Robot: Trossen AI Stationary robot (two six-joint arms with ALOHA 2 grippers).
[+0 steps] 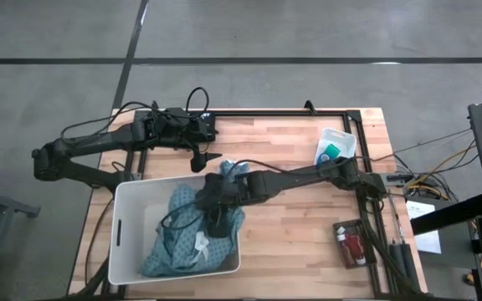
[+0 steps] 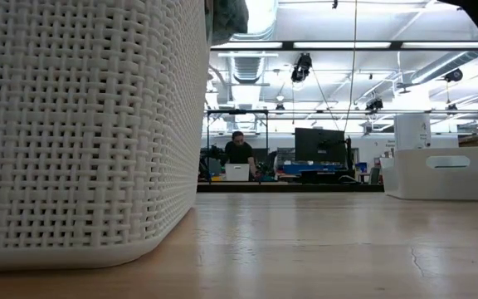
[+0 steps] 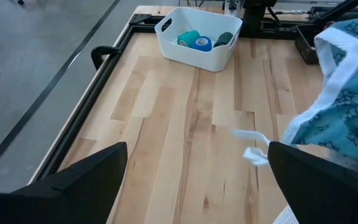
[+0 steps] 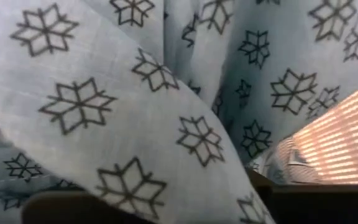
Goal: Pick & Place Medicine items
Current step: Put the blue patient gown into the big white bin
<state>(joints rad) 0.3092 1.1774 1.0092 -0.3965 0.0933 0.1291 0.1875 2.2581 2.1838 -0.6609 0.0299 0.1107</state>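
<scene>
High view shows both arms from above. The right arm reaches across the table [image 1: 291, 226] from the right side, stretched long and low, and its claw [image 1: 216, 219] points down into the white basket [image 1: 128, 242], right in the blue cloths [image 1: 187, 242]. That claw is pressed together, but I cannot tell if it pinches cloth. The left arm bends at the far left of the table, and its claw [image 1: 201, 160] hangs just past the basket's far edge, spread wide and holding nothing.

Only this view shows the red bottles [image 1: 351, 247]. They lie in a dark tray [image 1: 341, 251] near the table's right front corner.

Left wrist view shows what sits in the small white bin [image 3: 197, 53]: a teal roll [image 3: 188, 37] and a blue roll [image 3: 202, 43] side by side. It also shows a hanging cloth [image 3: 337, 106] close beside the left claw [image 3: 197, 180].

Right wrist view is filled with star-print cloth [image 4: 166, 93], very close.

Low view shows the basket wall [image 2: 81, 124] up close and a person [image 2: 239, 151] far off in the room.
</scene>
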